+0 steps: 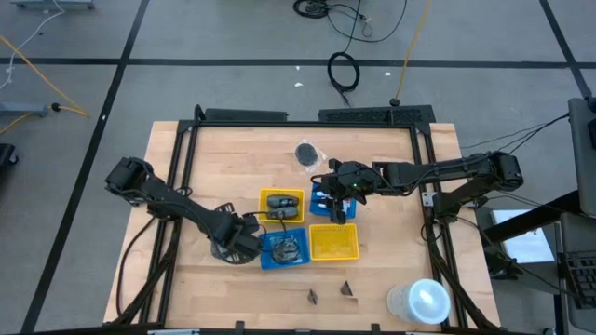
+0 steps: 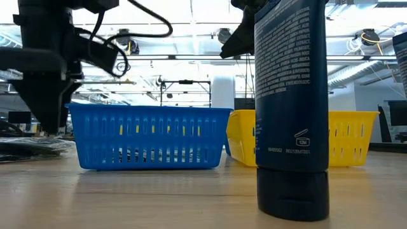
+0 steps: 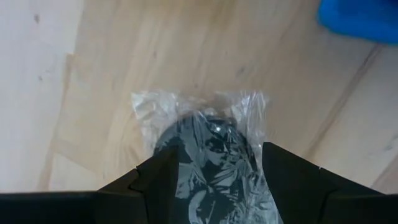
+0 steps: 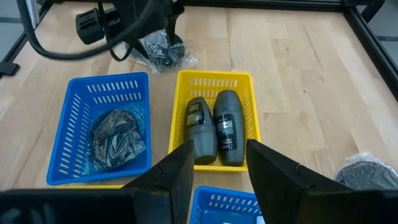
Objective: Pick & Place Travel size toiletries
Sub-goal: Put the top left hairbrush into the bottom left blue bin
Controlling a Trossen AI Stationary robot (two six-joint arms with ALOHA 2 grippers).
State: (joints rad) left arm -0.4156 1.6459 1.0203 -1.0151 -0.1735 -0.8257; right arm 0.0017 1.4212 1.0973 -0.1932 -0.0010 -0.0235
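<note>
Dark bottle point(image 2: 291, 95) stood cap-down on table | left gripper point(image 3: 217, 155) spread wide, plastic-wrapped dark item point(image 3: 208, 134) between its fingers | right gripper point(image 4: 219, 152) parted, holding nothing, two dark roll-ons point(image 4: 200, 127) in yellow tray point(image 4: 211, 78) just beyond it | white tubes not made out (blue tray point(image 4: 224, 199) beneath right claw mostly hidden)

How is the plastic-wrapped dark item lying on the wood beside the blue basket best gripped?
Take the plastic-wrapped dark item across its rounded dark middle, coming straight down from above. It lies flat on the table, and its clear edges are only loose film. The left gripper straddles it with open jaws; the right gripper waits apart.
</note>
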